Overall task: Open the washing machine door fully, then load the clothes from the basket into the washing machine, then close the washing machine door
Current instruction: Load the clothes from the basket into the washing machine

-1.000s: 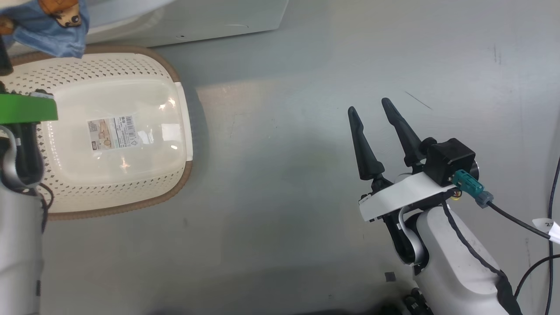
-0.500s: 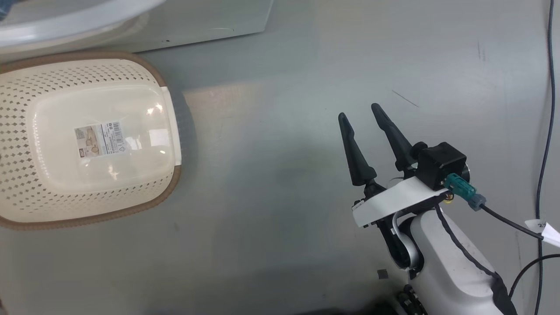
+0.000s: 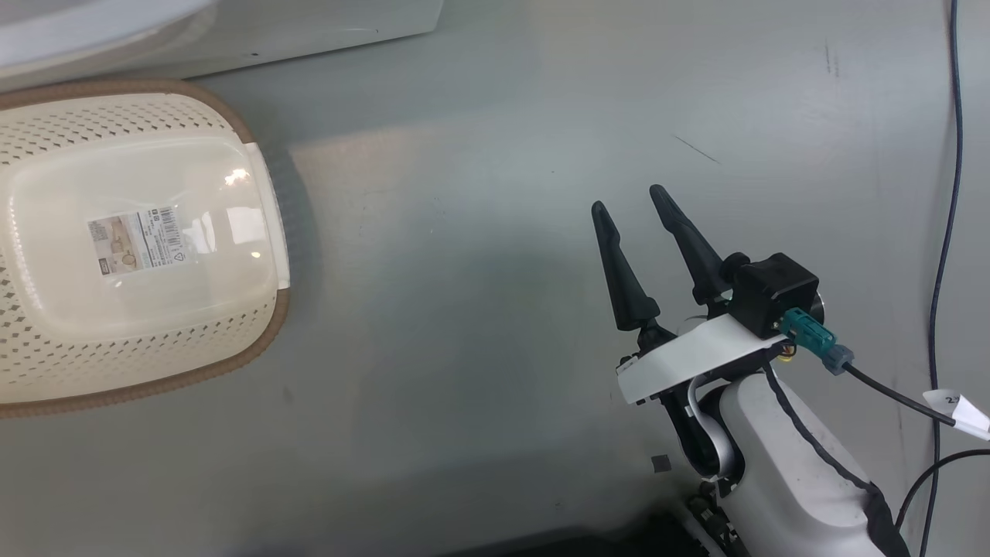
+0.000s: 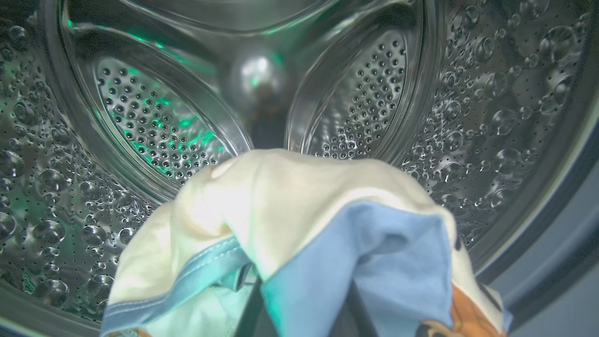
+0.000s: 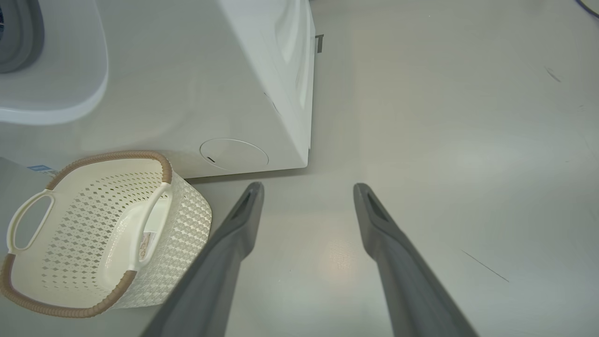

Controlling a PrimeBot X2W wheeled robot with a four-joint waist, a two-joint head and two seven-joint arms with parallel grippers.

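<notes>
The left gripper (image 4: 299, 313) is squeezed shut on the clothes (image 4: 299, 224). The blue and cream bundle flops over its fingers and hides most of them. It points right into the washing machine (image 4: 154, 126), with the shiny drum and its little holes all around. I cannot tell how deep inside the bundle is.

To do this step well, I think the arm should go in a bit more, so all the cloth is past the rubber ring (image 4: 538, 262). Then it should open wide and let the bundle drop. After that it should pull straight back out. A corner could cling to a finger and get dragged out again, or hang over the ring.

The right gripper (image 3: 628, 199) is wide open and holds nothing. It hangs over the floor (image 3: 479, 309), well away from the basket (image 3: 263, 340). It is best kept there. The basket sits on the floor by the machine with nothing in it, so this looks like the last bundle.
</notes>
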